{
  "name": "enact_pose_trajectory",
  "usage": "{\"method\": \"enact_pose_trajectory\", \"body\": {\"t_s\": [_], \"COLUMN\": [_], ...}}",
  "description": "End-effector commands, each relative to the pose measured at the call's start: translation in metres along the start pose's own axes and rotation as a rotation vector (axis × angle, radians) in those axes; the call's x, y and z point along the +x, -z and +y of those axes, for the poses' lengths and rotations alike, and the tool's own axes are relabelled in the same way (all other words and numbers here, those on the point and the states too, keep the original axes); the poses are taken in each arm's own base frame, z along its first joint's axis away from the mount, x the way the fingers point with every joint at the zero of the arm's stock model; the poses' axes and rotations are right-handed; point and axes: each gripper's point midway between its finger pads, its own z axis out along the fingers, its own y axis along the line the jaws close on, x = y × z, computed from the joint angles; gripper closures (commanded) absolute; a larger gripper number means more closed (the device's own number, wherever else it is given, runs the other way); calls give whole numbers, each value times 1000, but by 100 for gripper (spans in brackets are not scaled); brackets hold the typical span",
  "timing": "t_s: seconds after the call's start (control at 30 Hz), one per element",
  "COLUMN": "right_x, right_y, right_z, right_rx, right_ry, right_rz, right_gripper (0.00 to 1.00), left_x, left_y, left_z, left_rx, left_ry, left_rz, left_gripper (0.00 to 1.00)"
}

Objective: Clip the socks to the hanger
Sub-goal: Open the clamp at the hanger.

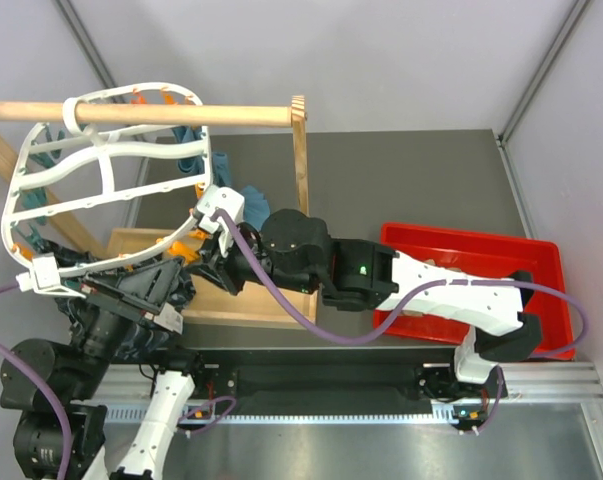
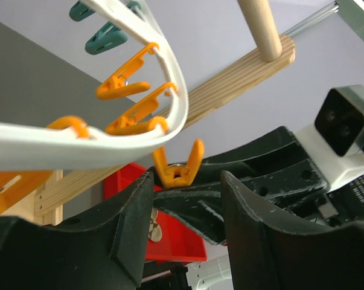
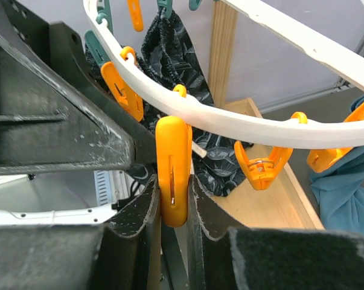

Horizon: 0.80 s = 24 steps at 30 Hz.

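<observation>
Clamping an orange peg (image 3: pixel 172 151) on the white hanger (image 3: pixel 242 121), the right gripper (image 3: pixel 172 190) faces a dark patterned sock (image 3: pixel 221 160) hanging lengthwise just behind it, while the left gripper (image 2: pixel 185 187) hovers nearby, fingers apart.

Looks like a robotics lab test cell, not a home: bare white panel walls (image 1: pixel 381 60) w/ metal corner struts (image 1: pixel 543 70), grey table (image 1: pixel 401 170), slotted alu rail (image 1: pixel 541 385) at near edge, purple cables (image 1: pixel 278 297), red bin (image 1: pixel 461 235).
</observation>
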Motion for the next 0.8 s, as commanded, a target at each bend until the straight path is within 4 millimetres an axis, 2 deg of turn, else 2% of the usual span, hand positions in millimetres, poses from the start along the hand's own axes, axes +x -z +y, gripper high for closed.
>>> {"method": "enact_pose_trajectory", "body": {"t_s": [0.0, 0.2, 0.37, 0.57, 0.63, 0.77], "right_x": [-55, -53, -48, -45, -44, -42], "right_y": [28, 27, 25, 23, 22, 19], "right_z": [-1, 2, -1, -3, -3, 2], "right_rx": [-27, -44, -36, -32, -38, -60], "right_ry": [-54, -57, -55, -56, -55, -60], "right_rz": [-151, -151, -144, -141, -138, -135], "right_gripper": [100, 100, 100, 100, 100, 100], "left_x": [7, 10, 9, 2, 2, 3], "left_y": [7, 2, -7, 7, 10, 0], "left_z": [14, 24, 11, -19, -21, -11], "left_rx": [-54, -74, -15, 126, 151, 119], "left_ry": [-11, 16, 30, -29, -33, -9], "left_rz": [16, 11, 30, -7, -25, -15], "left_gripper": [47, 48, 48, 46, 44, 41]}}
